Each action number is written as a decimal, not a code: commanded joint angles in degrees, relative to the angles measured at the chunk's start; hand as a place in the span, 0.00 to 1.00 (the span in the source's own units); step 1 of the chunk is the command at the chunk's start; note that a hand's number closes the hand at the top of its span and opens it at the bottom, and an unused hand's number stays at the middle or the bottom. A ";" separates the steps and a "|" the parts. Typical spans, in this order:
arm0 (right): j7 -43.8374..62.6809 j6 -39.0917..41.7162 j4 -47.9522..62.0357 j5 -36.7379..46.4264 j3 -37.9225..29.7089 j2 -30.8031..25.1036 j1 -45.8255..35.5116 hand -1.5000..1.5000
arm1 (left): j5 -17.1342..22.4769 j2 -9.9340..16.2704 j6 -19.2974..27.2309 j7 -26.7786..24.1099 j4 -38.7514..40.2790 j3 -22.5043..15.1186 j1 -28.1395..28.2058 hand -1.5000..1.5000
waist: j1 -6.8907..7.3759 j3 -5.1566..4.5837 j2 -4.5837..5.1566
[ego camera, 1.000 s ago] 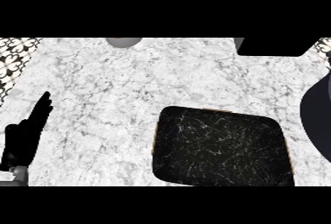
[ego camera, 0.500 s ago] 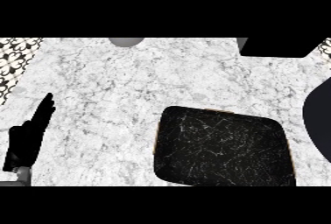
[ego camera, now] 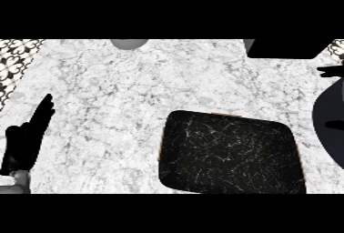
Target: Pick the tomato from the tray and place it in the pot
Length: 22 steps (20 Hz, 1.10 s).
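Observation:
The black tray [ego camera: 232,152] lies on the marble counter at the lower middle, and nothing shows on it. No tomato is in view. A dark grey round shape, which looks like the pot [ego camera: 331,136], is cut by the right edge. Just above it, black finger-like tips [ego camera: 331,71] poke in from the right edge; they look like my right hand, most of it out of frame. My left hand [ego camera: 23,145] rests open at the left edge, fingers straight and pointing up, holding nothing.
A black boxy object [ego camera: 282,48] sits at the top right, and a grey round thing [ego camera: 129,43] at the counter's far edge. Patterned tiles [ego camera: 17,57] show at the top left. White marble [ego camera: 134,100] spreads between my left hand and the tray.
The dark round shape at the right edge still sits at about the same height in the view, and black tips have appeared above it. My left hand and the tray have stayed put.

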 commanded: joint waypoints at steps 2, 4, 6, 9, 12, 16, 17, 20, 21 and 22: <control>-8.20 10.56 3.09 -7.61 -3.68 0.79 -2.04 0.00 | -0.45 -0.74 -0.07 -2.27 -0.38 -0.03 2.72 0.50 | -0.29 0.02 -0.17; -7.64 14.30 3.37 -13.12 -6.06 2.72 -2.07 0.00 | 0.05 -0.09 -0.33 -0.65 -0.19 0.62 0.33 0.50 | -0.87 0.07 -0.16; -2.88 20.40 3.19 -18.34 -8.10 2.16 -4.02 0.00 | -1.20 -1.80 1.55 -0.39 -0.47 -0.46 0.56 0.50 | -1.32 0.00 -0.41; -0.10 25.24 5.17 -22.44 -9.63 -0.38 -3.00 0.00 | -0.77 -1.49 0.51 -3.77 1.23 0.47 2.81 0.50 | -1.10 -0.05 -0.20; 1.92 32.36 5.93 -24.06 -8.59 -5.51 -2.51 0.00 | -0.97 -0.89 0.57 -1.16 0.00 0.63 1.23 0.50 | -1.20 0.04 -0.10; 2.38 37.45 6.32 -27.07 -7.94 -8.15 0.25 0.00 | -1.22 -1.62 1.32 -0.69 -0.47 0.51 1.47 0.50 | -1.43 0.15 0.00; 2.46 37.50 7.00 -27.88 -8.09 -8.19 0.43 0.00 | -1.35 -1.14 0.44 -2.20 -0.76 0.27 3.29 0.50 | -0.53 0.22 0.16; 2.48 39.22 7.31 -30.93 -9.26 -10.67 1.47 0.00 | -0.68 -0.70 0.31 -0.80 -0.66 1.16 1.71 0.50 | -0.99 0.38 0.35; 4.04 40.79 7.62 -32.18 -9.54 -11.85 1.32 0.00 | -0.35 -1.81 0.32 -1.49 -0.26 0.70 1.57 0.50 | -1.14 0.33 0.38; 4.31 40.80 8.02 -33.06 -9.87 -12.23 2.00 0.00 | -0.89 -2.05 0.44 -1.98 -0.57 0.13 2.54 0.50 | -0.88 0.41 0.41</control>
